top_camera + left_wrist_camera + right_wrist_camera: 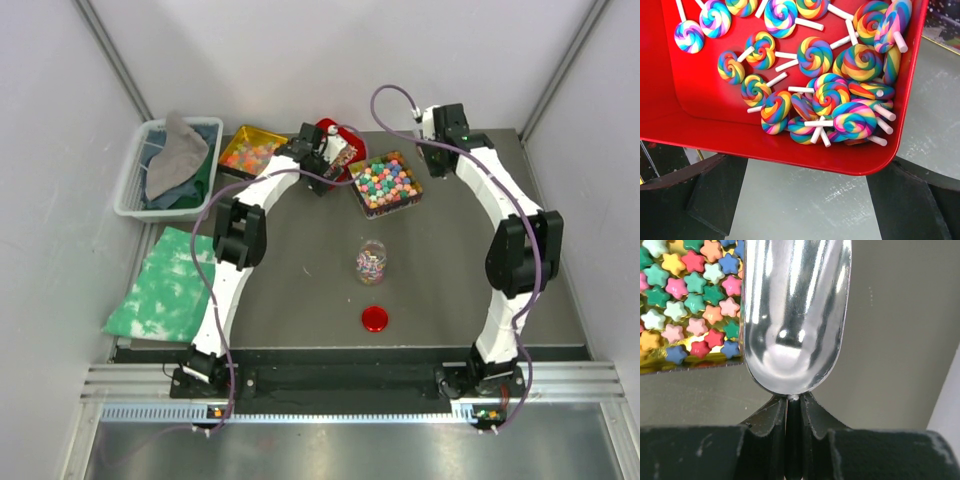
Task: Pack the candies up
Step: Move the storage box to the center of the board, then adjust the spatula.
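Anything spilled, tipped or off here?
Nothing stands out. Jar upright, red lid flat on the table before it. Candies lie in the trays and jar; none visible loose on the table. Scoop sits straight in the shut right hand.

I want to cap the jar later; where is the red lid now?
In the top view, the red round lid lies on the table, centred left to right, just nearer the robot than the clear jar.
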### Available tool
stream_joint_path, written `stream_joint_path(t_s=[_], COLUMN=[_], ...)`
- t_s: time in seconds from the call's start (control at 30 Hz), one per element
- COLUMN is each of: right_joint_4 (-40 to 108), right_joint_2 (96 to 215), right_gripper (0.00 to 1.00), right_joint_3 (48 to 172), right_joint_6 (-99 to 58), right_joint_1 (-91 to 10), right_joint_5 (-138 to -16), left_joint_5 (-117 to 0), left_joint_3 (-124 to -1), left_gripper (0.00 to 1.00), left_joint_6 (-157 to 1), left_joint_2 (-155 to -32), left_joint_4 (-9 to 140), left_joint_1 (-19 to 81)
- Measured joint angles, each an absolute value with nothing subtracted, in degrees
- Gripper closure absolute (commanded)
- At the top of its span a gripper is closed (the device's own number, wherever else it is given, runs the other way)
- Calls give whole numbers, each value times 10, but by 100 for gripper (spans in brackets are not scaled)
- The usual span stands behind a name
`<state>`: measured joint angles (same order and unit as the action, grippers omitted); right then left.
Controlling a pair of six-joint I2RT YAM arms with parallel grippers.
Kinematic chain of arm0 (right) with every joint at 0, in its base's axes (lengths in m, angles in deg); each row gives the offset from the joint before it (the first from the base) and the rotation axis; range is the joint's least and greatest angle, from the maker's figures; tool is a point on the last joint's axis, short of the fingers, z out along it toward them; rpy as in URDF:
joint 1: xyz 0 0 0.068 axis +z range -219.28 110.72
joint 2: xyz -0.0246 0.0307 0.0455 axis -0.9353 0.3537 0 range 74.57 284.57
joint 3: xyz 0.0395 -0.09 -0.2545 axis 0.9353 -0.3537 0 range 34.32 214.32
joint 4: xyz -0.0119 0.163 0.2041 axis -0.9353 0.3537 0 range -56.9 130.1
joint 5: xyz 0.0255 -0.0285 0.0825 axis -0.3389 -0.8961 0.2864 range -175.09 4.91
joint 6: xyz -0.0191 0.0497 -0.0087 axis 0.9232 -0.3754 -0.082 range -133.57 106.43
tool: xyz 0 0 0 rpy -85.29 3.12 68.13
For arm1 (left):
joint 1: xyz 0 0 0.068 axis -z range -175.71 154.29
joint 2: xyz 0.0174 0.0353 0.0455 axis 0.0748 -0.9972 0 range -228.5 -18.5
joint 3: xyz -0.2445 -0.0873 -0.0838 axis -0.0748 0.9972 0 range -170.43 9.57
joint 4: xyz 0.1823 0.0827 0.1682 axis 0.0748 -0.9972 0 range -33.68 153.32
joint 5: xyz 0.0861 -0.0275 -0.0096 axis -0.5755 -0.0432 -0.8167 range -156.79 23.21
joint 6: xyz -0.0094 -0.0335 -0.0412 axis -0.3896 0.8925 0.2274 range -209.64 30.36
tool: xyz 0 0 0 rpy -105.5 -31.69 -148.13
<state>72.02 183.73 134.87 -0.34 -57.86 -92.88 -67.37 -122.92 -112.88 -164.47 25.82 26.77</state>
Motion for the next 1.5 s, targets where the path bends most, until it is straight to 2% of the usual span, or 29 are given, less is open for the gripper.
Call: stream_joint_path(t_s=[0.6, 0.83, 0.97, 1.07, 1.23, 1.37, 1.5], right_joint_4=[722, 713, 696, 691, 696, 700, 711], right_joint_2=[1956, 1957, 1885, 1788, 1628, 1524, 1487], right_gripper=[100, 100, 100, 100, 100, 100, 100], right_joint_3=[1414, 1409, 1328, 1252, 1176, 1121, 1087], right_joint_6=[-27, -31, -15, 16, 102, 190, 253], right_joint_1=[-590, -590, -590, -591, -584, -540, -467], right_joint_5=[-947, -939, -916, -893, -849, -871, -903], left_joint_5=[-797, -769, -721, -657, -549, -433, -320], left_joint_3=[-1282, -1136, -1043, -1043, -1154, -1308, -1323], left_gripper=[1, 1, 1, 1, 1, 1, 1], left_joint_6=[-1077, -1045, -1030, -1014, -995, -976, -943], left_joint_2=[-1679, -1601, -1527, -1491, -1484, -1510, -1507], left_joint_4=[252, 334, 328, 312, 246, 182, 178], left_joint_1=[320, 314, 300, 286, 253, 221, 198])
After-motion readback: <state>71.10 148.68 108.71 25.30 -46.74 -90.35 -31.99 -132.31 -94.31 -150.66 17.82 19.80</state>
